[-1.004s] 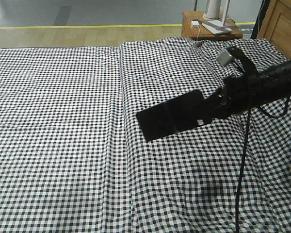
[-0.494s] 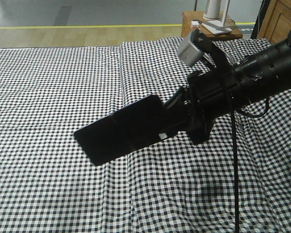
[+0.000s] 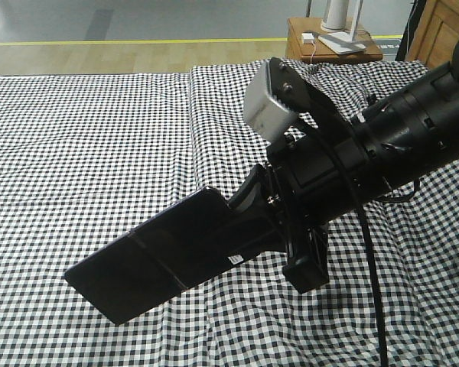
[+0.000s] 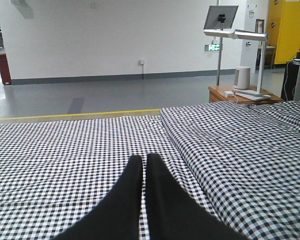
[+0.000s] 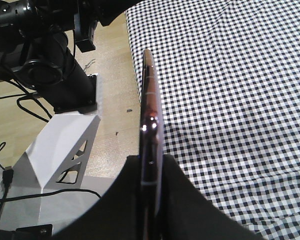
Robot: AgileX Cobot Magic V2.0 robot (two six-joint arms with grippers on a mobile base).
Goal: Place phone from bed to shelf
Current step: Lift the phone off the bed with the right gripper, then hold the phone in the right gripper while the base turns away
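While my right hand (image 5: 149, 169) clamps the phone (image 3: 153, 260) above the bed (image 3: 84, 138), its free end points toward 8 o'clock.

The right end effector (image 3: 249, 222) has carried the phone (image 3: 157, 264) leftward and closer in the front view

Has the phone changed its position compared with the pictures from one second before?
Yes. The phone has moved down and left, now crossing the bed sheet's long fold it was right of.
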